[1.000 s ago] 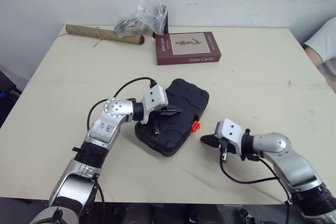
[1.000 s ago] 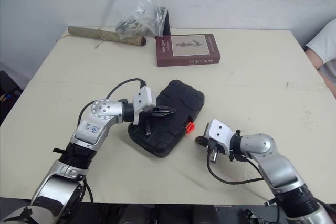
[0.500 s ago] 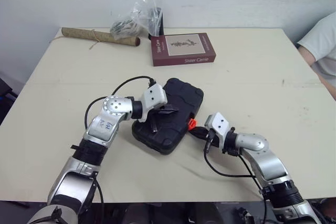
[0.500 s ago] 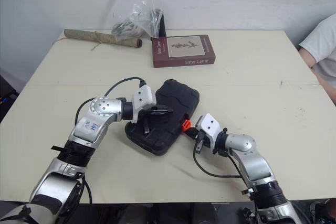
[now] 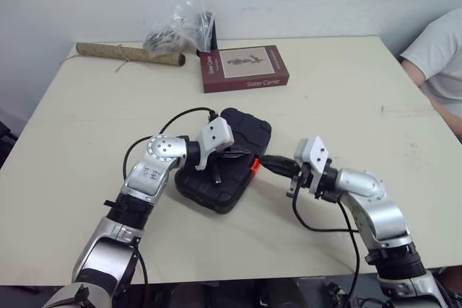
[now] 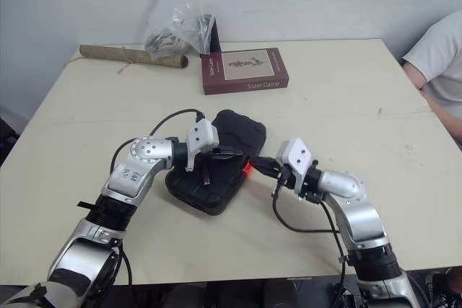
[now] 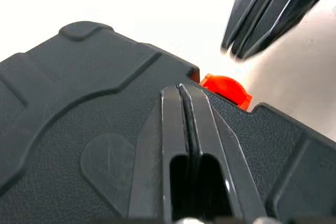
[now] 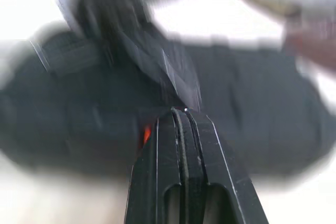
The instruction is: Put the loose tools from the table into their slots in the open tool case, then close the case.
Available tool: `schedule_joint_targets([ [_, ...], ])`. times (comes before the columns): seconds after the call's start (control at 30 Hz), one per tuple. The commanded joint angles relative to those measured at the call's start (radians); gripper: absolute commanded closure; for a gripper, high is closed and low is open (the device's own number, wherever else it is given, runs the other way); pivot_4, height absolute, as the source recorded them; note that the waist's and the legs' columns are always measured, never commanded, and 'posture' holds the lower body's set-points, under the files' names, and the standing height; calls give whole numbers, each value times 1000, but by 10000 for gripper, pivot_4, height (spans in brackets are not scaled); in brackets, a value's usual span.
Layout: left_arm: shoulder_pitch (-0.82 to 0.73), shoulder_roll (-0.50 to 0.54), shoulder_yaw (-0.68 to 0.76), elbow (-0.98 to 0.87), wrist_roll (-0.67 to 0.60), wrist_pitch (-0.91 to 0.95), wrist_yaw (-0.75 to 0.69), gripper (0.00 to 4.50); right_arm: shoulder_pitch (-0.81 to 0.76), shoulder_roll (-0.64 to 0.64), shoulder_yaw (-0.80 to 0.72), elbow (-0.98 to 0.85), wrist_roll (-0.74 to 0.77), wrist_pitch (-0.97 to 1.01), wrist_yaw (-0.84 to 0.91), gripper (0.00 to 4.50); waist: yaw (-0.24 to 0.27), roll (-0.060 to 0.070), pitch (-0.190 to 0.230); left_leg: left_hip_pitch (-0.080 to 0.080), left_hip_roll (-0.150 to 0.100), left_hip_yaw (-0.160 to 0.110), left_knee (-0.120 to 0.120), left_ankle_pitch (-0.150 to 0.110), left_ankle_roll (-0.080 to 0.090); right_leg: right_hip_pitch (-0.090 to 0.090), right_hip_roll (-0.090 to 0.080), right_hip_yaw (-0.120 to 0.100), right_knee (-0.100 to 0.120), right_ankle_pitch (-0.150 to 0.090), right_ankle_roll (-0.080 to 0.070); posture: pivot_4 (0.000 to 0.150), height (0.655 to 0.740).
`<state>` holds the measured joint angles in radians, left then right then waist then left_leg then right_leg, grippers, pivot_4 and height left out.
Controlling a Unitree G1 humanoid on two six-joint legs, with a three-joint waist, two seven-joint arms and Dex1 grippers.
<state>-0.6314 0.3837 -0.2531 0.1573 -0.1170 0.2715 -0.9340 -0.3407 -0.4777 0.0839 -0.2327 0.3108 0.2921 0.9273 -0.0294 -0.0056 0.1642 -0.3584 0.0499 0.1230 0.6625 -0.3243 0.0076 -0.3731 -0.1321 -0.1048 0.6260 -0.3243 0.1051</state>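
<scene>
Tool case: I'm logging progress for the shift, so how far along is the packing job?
Done: the tool case lies with its lid down. In hand: the left gripper, shut, sits over the lid, and the right gripper, shut, points at the orange latch. Left: fastening that latch, if not yet snapped.

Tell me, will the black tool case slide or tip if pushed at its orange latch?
The tool case looks rigid, low and flat, so it probably slides rather than tips. The left gripper on its lid likely steadies it.
</scene>
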Motion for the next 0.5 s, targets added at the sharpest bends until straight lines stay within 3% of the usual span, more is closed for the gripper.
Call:
schedule_joint_targets([
  [0.03,100,23,-55,117,51,-20,-20,44948,-4,-23,8,-17,13,32,6,44322,0,-1,-1,0,0,0,0,0,0,0,0,0,0,0,0,1500,7400],
  [0.2,122,14,105,40,-78,-220,-25,44948,15,-114,-90,-33,61,45,36,44322,-4,0,0,0,1,2,0,0,0,-1,-1,1,0,0,-1,1500,7400],
  [0.3,156,65,186,-63,-167,-188,-60,32000,50,-205,-151,-67,109,61,93,30014,0,0,7,-3,1,1,0,0,0,-3,-1,0,0,0,-1,1500,7400],
  [0.5,352,290,438,-168,-225,-32,16,4900,138,-413,-322,107,25,-276,247,1114,1,-2,14,-10,-1,1,0,0,0,-9,0,-2,-2,0,0,1500,7400],
])
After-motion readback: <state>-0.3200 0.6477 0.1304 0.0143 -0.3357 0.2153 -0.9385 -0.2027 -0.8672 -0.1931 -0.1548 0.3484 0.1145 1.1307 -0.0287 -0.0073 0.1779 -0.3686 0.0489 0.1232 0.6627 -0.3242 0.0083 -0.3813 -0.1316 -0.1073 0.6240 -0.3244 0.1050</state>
